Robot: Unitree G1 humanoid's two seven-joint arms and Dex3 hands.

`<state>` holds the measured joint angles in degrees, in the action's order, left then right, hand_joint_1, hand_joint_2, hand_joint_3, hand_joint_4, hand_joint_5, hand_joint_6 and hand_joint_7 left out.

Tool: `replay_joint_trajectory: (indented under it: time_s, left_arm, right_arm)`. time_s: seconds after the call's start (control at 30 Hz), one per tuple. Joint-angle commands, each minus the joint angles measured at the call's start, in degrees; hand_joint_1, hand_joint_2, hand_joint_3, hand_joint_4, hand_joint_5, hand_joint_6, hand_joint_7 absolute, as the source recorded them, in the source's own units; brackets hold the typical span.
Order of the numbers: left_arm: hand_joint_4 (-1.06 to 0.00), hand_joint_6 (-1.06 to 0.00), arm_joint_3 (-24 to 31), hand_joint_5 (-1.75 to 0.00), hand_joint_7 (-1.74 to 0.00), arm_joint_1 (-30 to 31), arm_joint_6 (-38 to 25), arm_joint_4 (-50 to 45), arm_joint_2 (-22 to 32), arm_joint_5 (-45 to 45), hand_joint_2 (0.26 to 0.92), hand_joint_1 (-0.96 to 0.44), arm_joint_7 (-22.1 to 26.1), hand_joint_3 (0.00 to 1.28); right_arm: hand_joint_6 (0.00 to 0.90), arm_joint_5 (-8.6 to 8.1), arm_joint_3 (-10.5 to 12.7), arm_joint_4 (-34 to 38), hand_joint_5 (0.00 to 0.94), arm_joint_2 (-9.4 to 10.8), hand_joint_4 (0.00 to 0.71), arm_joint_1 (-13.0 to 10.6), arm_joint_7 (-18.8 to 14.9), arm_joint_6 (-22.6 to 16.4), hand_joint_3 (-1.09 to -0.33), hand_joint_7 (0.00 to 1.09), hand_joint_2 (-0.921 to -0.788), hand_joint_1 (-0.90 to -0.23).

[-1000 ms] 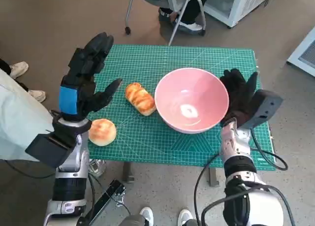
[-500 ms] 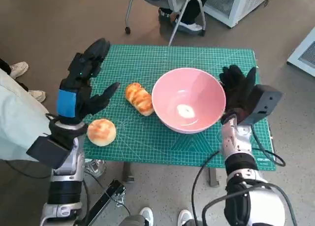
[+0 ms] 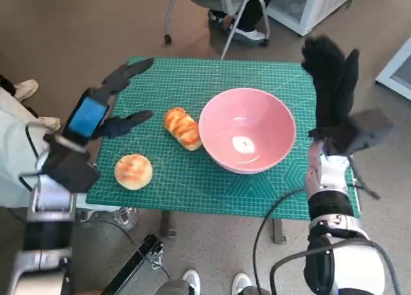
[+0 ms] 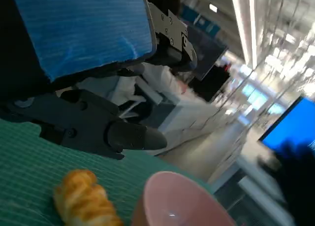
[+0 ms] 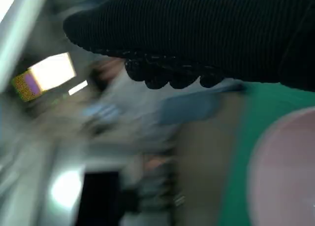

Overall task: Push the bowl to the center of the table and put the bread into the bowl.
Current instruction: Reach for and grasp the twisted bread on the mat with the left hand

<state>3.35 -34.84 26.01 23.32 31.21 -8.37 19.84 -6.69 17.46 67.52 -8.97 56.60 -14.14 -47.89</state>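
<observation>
Two pieces of bread are shown on the green cutting mat that covers the desk: an elongated twisted bread lying just beside the rim of the pink bowl, and a round bun nearer the desk's near-left corner, well apart from the bowl. The bowl is seen upright and empty, roughly at the middle of the mat. Both breads are judged to be light, soft and easily crushed, so a gentle grasp across the short width of the twisted bread is indicated; its glazed crust may be slightly slippery. The bowl is judged to be rigid and smooth-walled, likely to slide readily on the mat when pushed low on its outer wall. The left hand is held above the mat's left part with its fingers spread and nothing held. The right hand is raised clear of the desk beyond the bowl's right side, fingers extended upward and empty. Nothing is seen between the left hand and the twisted bread. A chair and a person's feet are visible beyond the desk's far edge.
</observation>
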Motion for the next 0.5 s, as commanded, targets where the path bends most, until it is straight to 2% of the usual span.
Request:
replay_joint_trajectory:
  time_s: [0.03,0.13,0.23,0.37,0.5]
  left_arm:
    - [-0.39,-0.33,-2.93,0.00,-0.25,-5.06,0.15,4.79,1.78,-2.05,0.913,-0.39,2.64,0.03]
    - [-0.37,-0.32,-4.76,0.00,-0.24,-8.46,-0.88,8.54,2.07,-2.37,0.903,-0.36,5.33,0.02]
    - [-0.35,-0.32,-6.44,0.00,-0.23,-11.37,-1.99,11.98,2.09,-2.99,0.890,-0.31,7.47,0.01]
    - [-0.33,-0.33,-8.74,0.00,-0.20,-14.74,-3.30,16.31,1.76,-4.53,0.871,-0.26,9.35,0.00]
    - [-0.32,-0.34,-12.33,0.00,-0.17,-18.06,-3.11,21.38,1.44,-8.42,0.852,-0.23,9.24,0.00]
  right_arm:
    - [0.140,-3.52,-1.34,-4.53,0.030,0.47,0.368,-2.64,-9.68,-4.51,-0.797,0.69,-0.921,-0.626]
    - [0.117,-6.10,-2.93,-9.34,0.024,0.84,0.367,-4.10,-15.68,-6.69,-0.790,0.71,-0.921,-0.637]
    - [0.082,-7.39,-4.30,-13.09,0.015,0.71,0.362,-5.42,-18.75,-7.56,-0.784,0.77,-0.921,-0.644]
    - [0.043,-7.66,-5.91,-17.57,0.005,0.18,0.349,-7.30,-20.19,-8.46,-0.777,0.84,-0.921,-0.653]
    - [0.022,-7.56,-6.88,-21.35,0.002,-0.22,0.338,-8.91,-20.10,-8.92,-0.772,0.88,-0.921,-0.658]
